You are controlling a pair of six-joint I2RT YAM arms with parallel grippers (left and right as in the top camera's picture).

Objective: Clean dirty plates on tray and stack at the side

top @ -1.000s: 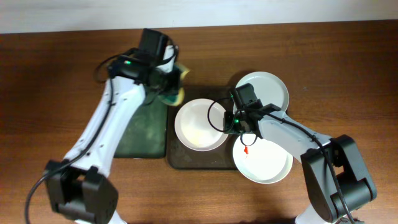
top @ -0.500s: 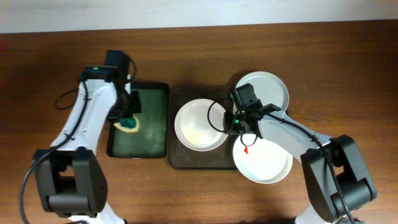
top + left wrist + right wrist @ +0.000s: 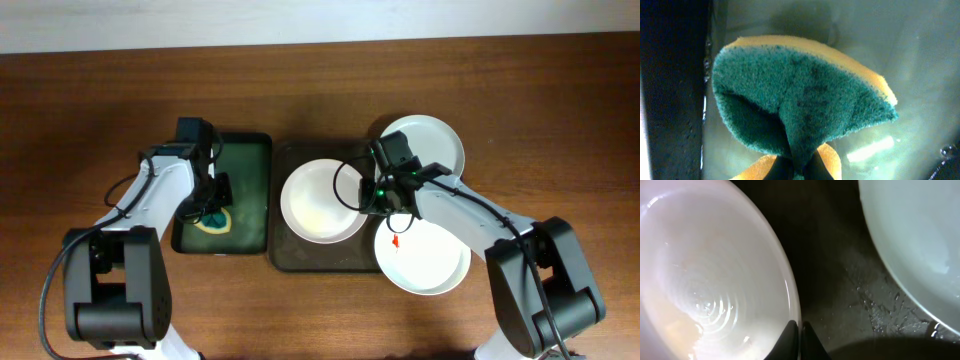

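Three white plates lie on the dark brown tray. The middle plate has no red smear, the back right plate looks clean, and the front right plate has a red smear. My right gripper is shut on the right rim of the middle plate; the fingers pinch the rim. My left gripper is shut on a green and yellow sponge, holding it down in the black tray with green inside.
The black tray's dark rim runs along the left of the sponge. Wet streaks show on the brown tray floor between the plates. Brown wooden table surrounds both trays.
My left arm has swung left from the brown tray's back edge and lowered the sponge into the black tray. My right gripper has stayed on the plate rim.
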